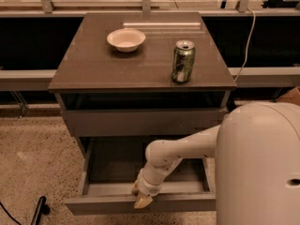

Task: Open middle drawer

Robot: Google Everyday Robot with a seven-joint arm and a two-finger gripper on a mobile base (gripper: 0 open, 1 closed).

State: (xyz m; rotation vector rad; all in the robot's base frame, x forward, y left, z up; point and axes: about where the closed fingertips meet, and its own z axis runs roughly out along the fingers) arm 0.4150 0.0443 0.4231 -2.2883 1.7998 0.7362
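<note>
At the foot of the bench (pixel 103 71), below the closed top drawer (pixel 140 122), the middle drawer (pixel 108 204) stands well out from the carcass, its bare inside open to view. The gripper (pixel 142 199) sits at the top edge of that drawer's front, near the middle, reached down on the white arm (pixel 183 146). It is partly open, but whether it is pinching the panel or spreading off it cannot be told from here.

The opening looks largely done. The main risk is an uneven pull, which could skew the drawer on its runners and jam it. Drawing it much further could bring it off the runners or tip the front down. A jolt through the frame might also topple the green can (pixel 183 61) standing near the bench's right edge, well apart from the white bowl (pixel 125 39).
</note>
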